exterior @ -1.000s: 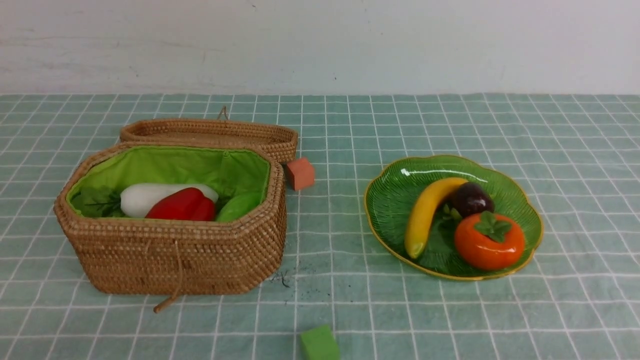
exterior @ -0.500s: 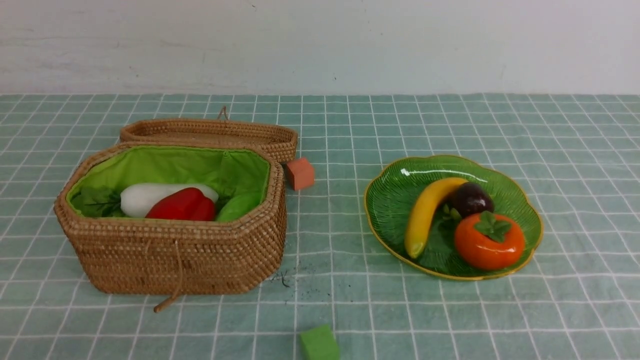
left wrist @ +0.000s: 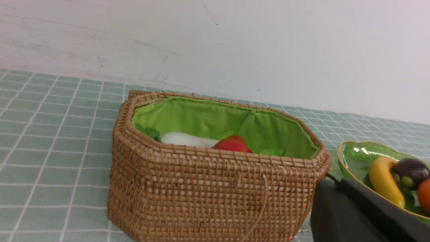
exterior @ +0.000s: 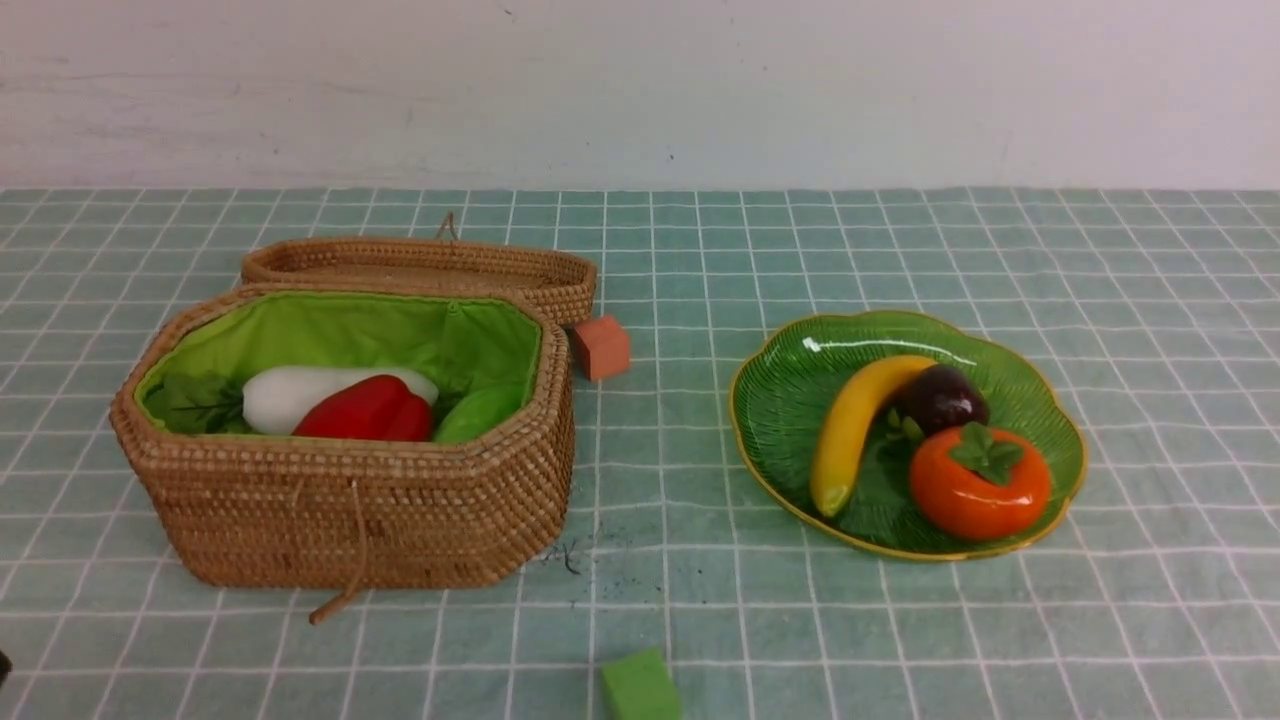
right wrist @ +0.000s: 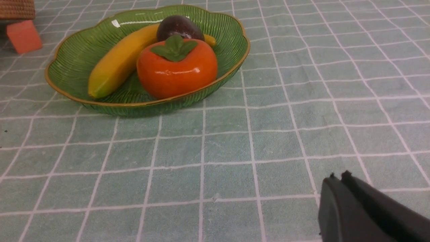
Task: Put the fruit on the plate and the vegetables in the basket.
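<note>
Nr edge, 6 o'clock: green foam block [exterior: 640, 686] left lying, untouched. Both arms withdrawn; left gripper [left wrist: 331, 183] and right gripper [right wrist: 337, 178] seen pressed together, nothing held. Basket [exterior: 350, 520], 9 o'clock: radish [exterior: 290, 395], red pepper [exterior: 365, 410], gourd [exterior: 478, 412] seen inside, unmoved over the last sec; carrot not made out. Plate [exterior: 790, 380], 3 o'clock: banana [exterior: 850, 425], mangosteen [exterior: 942, 398], persimmon [exterior: 980, 482] loaded. Sorting judged done.
</note>
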{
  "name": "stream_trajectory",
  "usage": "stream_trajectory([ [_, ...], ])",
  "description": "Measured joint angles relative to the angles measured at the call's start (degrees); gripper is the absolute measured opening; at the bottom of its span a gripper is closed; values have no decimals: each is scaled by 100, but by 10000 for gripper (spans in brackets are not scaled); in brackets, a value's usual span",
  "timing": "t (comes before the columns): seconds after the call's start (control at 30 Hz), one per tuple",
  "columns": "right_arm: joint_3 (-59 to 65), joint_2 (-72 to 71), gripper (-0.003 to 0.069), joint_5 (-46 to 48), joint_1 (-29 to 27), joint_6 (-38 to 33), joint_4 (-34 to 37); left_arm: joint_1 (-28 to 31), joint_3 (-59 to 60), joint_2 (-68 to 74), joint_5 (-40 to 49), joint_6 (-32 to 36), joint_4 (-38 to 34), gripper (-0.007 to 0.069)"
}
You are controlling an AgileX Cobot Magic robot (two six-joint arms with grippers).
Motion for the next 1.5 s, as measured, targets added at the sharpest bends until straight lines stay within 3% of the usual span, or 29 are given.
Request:
stream_trajectory([
  [0.1, 0, 0, -7, 5, 0, 0, 0, 352, 475, 0, -59, 974, -872, -13],
  [0.13, 0, 0, -7, 5, 0, 0, 0, 383, 490, 0, -28, 1013, -944, -13],
  [0.2, 0, 0, -5, 5, 0, 0, 0, 495, 552, 0, 745, 1328, -1051, -13],
  [0.33, 0, 0, -2, 5, 0, 0, 3, 527, 593, 0, 1252, 1329, -1072, -13],
  [1.5, 0, -4, 33, 5, 0, 0, 3, 527, 593, 0, 1216, 1223, -1125, -11],
])
